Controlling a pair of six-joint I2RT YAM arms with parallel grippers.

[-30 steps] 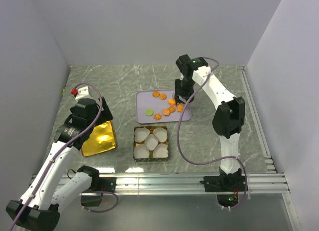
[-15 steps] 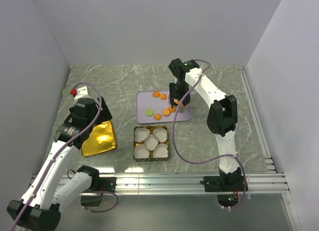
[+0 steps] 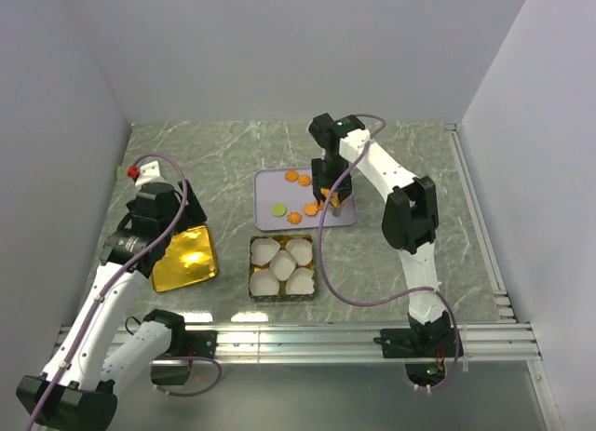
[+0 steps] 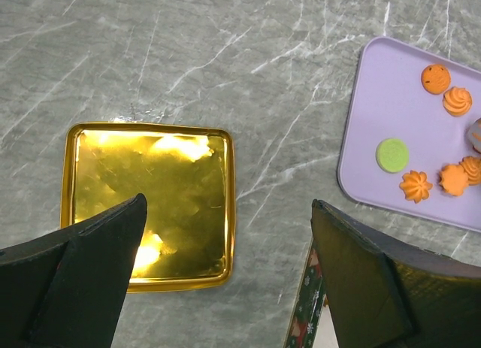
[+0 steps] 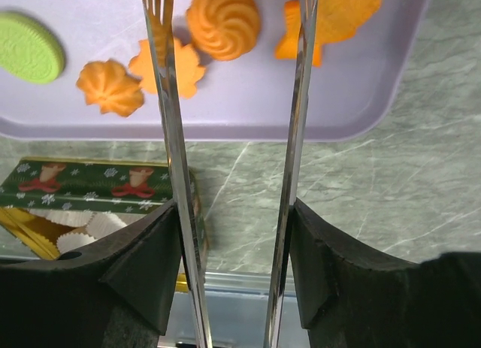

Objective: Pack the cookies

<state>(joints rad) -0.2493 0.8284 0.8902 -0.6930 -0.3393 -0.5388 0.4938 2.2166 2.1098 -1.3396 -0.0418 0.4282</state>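
Cookies (image 5: 223,21) lie under right claw (image 3: 328,199), prongs parted; left claw (image 4: 227,205) gapes downward.

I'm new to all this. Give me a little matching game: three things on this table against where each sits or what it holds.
Things:
1 green cookie
2 gold tray
3 patterned box

Descriptions:
A farthest left, empty
B holds white paper cups
C on the lilac tray, among orange cookies

Pairs: 1-C, 2-A, 3-B
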